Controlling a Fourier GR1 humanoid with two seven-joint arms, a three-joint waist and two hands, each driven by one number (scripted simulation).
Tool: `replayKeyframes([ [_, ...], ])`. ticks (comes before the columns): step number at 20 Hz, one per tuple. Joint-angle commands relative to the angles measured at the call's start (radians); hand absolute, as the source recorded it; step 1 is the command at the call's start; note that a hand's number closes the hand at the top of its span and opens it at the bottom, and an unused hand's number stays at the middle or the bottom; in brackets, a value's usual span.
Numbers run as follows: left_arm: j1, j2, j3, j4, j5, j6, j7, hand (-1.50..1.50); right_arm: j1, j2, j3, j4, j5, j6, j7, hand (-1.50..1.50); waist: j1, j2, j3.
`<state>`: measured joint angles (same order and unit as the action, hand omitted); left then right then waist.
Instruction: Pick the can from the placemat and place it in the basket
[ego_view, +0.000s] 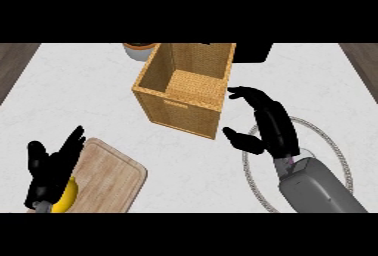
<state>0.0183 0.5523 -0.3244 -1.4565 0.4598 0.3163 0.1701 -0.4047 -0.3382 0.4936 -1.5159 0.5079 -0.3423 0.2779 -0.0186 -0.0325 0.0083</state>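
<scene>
Hovering over the round placemat (325, 140), the right hand (273, 129) has its fingers stretched out long and nearly straight toward the basket on the left, with the thumb spread below them. The hand is wide open and nothing shows between thumb and fingers. Its fingertips (247, 94) lie just beside the right corner of the basket (184, 117), though I cannot tell whether they touch it.

I can make out only a small purple sliver of the can by the wrist in this view. The hand and grey forearm cover the middle of the placemat, and only that sliver and the mat's pale surface and grey braided rim show around them.

The basket is a woven, straw-coloured box with tall walls, standing left of the placemat and turned at an angle. The part of its floor that shows is bare weave; its near walls hide the rest of the inside.

Behind the basket's far left corner sits a round vessel (140, 50), partly cut off, and a dark object (255, 52) lies past the far right corner.

At the lower left, the left hand (48, 170) shows with straight, relaxed fingers pointing up, lying over a yellow lemon (68, 196) at the edge of a wooden cutting board (111, 175).
</scene>
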Motion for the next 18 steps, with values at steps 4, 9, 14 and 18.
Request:
replayKeyframes([
  [4,0.061,-0.020,-0.023,0.063,0.010,-0.001,0.044,0.00,-0.168,-0.184,0.040,-0.051,0.250,0.260,0.374,-1.50,-0.031,0.005,-0.024],
  [9,0.087,-0.033,-0.025,0.050,0.003,-0.001,0.029,0.00,-0.273,-0.223,0.066,-0.201,0.208,0.586,0.590,-1.50,-0.034,0.000,-0.021],
  [14,0.109,-0.011,-0.015,0.029,0.001,-0.005,0.045,0.00,-0.326,-0.199,0.042,-0.277,0.011,0.896,0.778,-1.50,-0.033,-0.004,-0.019],
  [18,0.087,-0.018,-0.009,0.001,-0.003,0.013,0.068,0.00,-0.378,-0.228,-0.025,-0.274,-0.130,1.061,0.864,-1.50,-0.036,0.001,-0.017],
])
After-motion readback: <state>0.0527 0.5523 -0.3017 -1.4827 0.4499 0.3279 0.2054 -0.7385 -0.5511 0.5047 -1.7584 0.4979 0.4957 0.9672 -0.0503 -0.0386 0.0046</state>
